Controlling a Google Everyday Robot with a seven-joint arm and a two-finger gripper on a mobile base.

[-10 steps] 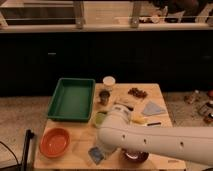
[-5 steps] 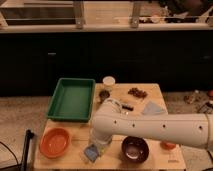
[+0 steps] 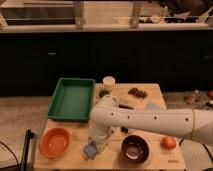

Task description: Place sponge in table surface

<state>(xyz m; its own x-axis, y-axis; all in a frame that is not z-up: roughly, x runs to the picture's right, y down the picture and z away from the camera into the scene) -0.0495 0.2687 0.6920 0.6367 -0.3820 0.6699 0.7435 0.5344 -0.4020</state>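
The gripper (image 3: 95, 145) hangs over the table surface (image 3: 107, 162) near edge; it is shut

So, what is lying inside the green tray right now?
The green tray shows only its bare floor. The arm covers none of it. The gripper is lower down, above the table.
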